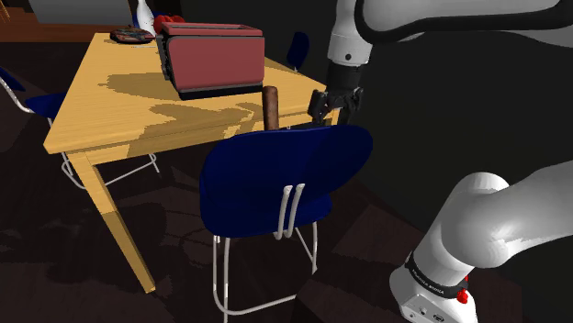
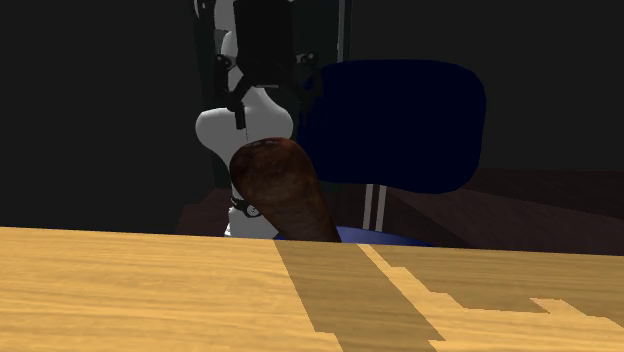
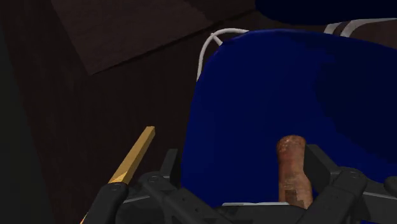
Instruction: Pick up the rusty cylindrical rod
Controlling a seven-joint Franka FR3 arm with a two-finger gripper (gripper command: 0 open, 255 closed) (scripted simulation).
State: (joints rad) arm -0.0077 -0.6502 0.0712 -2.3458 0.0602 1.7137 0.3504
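At the desk [image 1: 101, 92] edge, the rusty rod [image 1: 271, 108] stands near-upright, long axis vertical, tip upward; hand [image 1: 329, 106] alongside, fingers spread, clasping nothing.

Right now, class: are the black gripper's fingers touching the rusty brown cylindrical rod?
Apart. The shoulder view shows bare wooden table between the upright rusty brown cylindrical rod and the fingers.

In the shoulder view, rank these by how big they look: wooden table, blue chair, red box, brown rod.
Largest to smallest:
light wooden table
blue chair with white metal legs, though it stands nearer the camera, which enlarges it
dark red box on the table
rusty brown cylindrical rod
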